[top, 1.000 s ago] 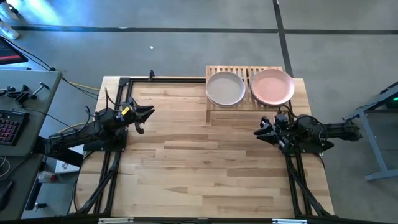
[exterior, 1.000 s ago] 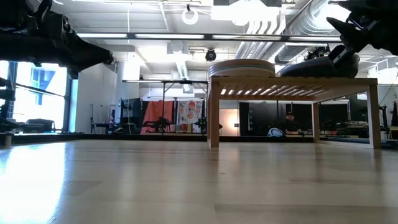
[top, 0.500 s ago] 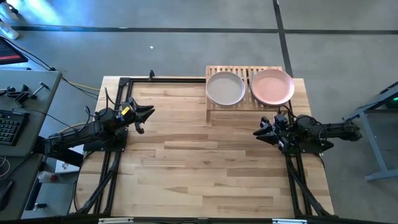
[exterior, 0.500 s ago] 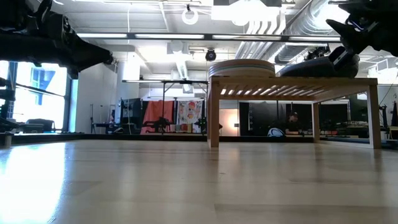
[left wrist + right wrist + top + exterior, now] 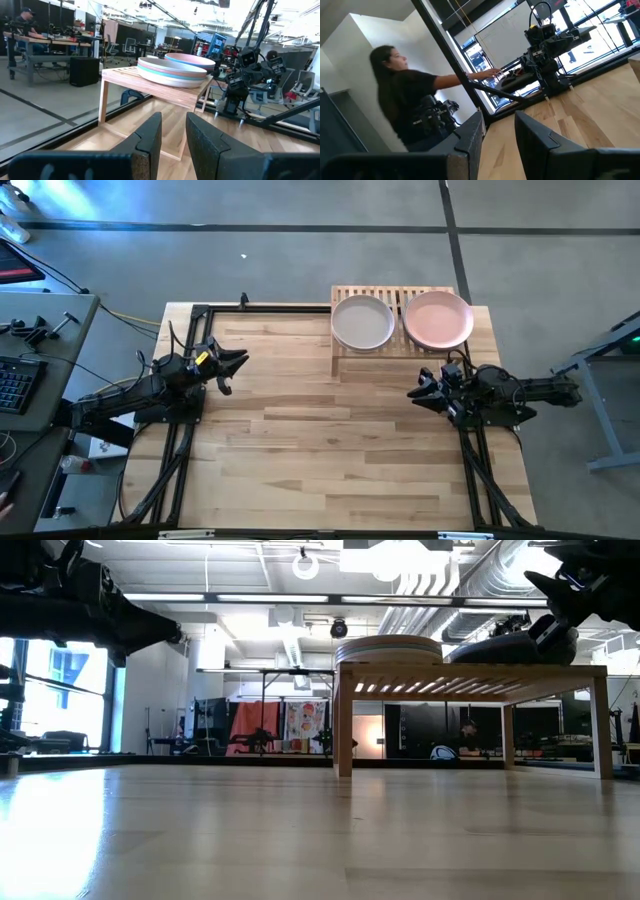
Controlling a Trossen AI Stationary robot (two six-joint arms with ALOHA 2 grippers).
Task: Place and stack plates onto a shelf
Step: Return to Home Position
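On the shelf (image 5: 399, 296), at the far edge of the table (image 5: 330, 450) and toward the right arm's side: two stacks of plates (image 5: 172, 74), side by side and close together; topped with a beige plate (image 5: 362, 322) on the side nearer the left arm and with a pink plate (image 5: 438, 319) on the other; in the left wrist view, several rims layered under the beige top, a blue rim just under the pink; number in each stack impossible to tell.

Over the left part of the table, well apart from the shelf: the left gripper (image 5: 240, 360), raised off the wood and aimed toward the shelf; jaws parted by a narrow gap, with nothing between them.

Near the front edge of the shelf, on the pink plate's side: the right gripper (image 5: 413, 393), aimed across the table toward the left arm; jaws likewise a slit apart and closed on nothing.

Beyond the table, in the right wrist view: a person (image 5: 405, 100) in a dark top, one arm stretched forward.
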